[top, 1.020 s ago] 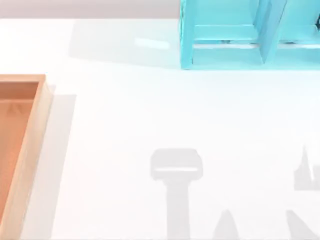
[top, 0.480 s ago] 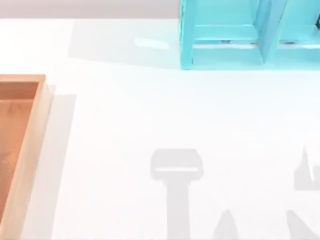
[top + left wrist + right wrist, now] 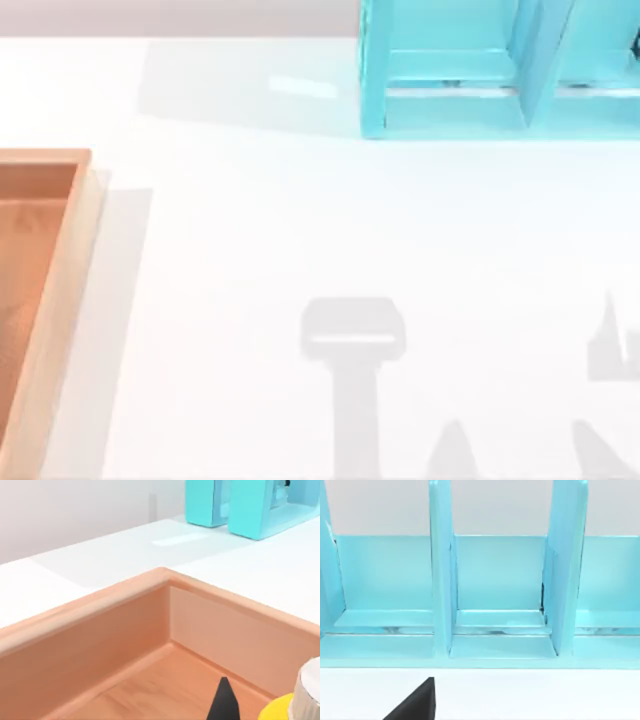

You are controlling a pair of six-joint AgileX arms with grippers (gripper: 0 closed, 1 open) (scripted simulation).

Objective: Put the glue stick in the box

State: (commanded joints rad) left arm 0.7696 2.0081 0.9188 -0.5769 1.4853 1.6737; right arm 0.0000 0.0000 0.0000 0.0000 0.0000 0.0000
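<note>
Glue stick [image 3: 295, 700], yellow with a white cap, sits over the box [image 3: 125, 630] interior near a corner, beside a dark left gripper fingertip [image 3: 223, 702]; its grip cannot be told. Cyan shelf [image 3: 495, 595] faces the right wrist

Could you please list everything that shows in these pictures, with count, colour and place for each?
box: one, light wooden walls with orange-brown inside, at the table's left edge.
glue stick: one, yellow body with white cap, seen in the left wrist view over the box's inside, near a corner.
shelf unit: one, cyan, with upright dividers forming compartments, at the far right of the table.
table: one, white, under everything.
left gripper: one black fingertip in the left wrist view, beside the glue stick above the box floor.
right gripper: one black fingertip in the right wrist view, facing the shelf unit's compartments.
</note>
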